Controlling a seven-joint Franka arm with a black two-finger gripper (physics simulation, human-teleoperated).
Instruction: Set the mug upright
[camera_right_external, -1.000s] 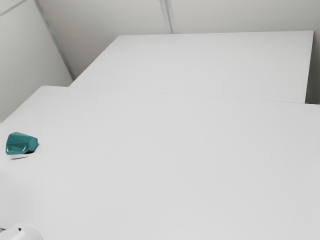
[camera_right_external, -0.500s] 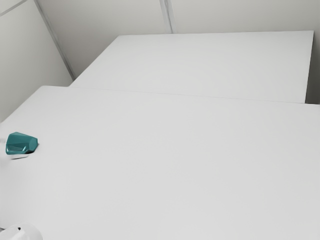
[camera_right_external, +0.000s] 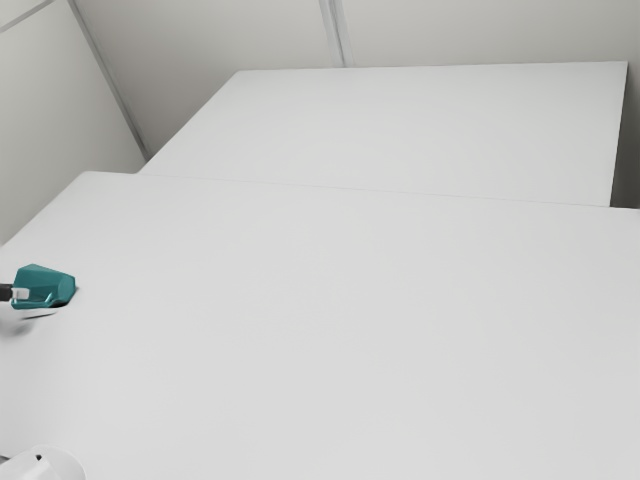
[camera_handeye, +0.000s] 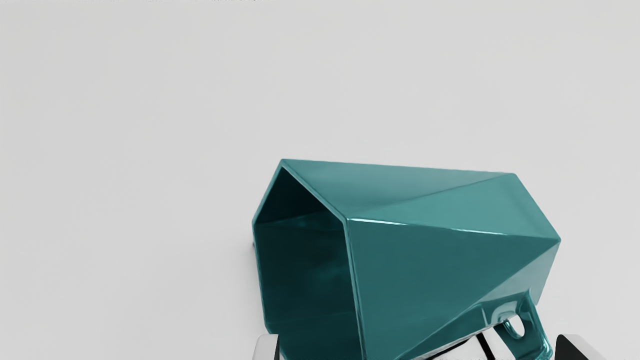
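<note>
One teal mug (camera_right_external: 48, 283) is seen lying on its side on the pale counter (camera_right_external: 330, 330), placed near nine o'clock in the exterior view, and it has not been set upright. By that camera its faceted outside is shown, with the closed end pointed at about three o'clock. A fingertip of the black fingers (camera_right_external: 20, 294) is seen at the mug's nine o'clock side; whether it is touching cannot be told from there

From the wrist view more is given: the dark, hollow mouth (camera_handeye: 307, 280) is revealed, and the looped handle (camera_handeye: 537, 327) can be made out near one fingertip. The fingers (camera_handeye: 266, 349) are held spread wide, with part of the mug between them and nothing pinched

By the exterior view the surroundings are supplied instead: a white rounded object (camera_right_external: 50, 468) is cut off near eight o'clock, and a second pale surface (camera_right_external: 420, 130) is seen toward one o'clock, beyond the counter's far edge
</note>
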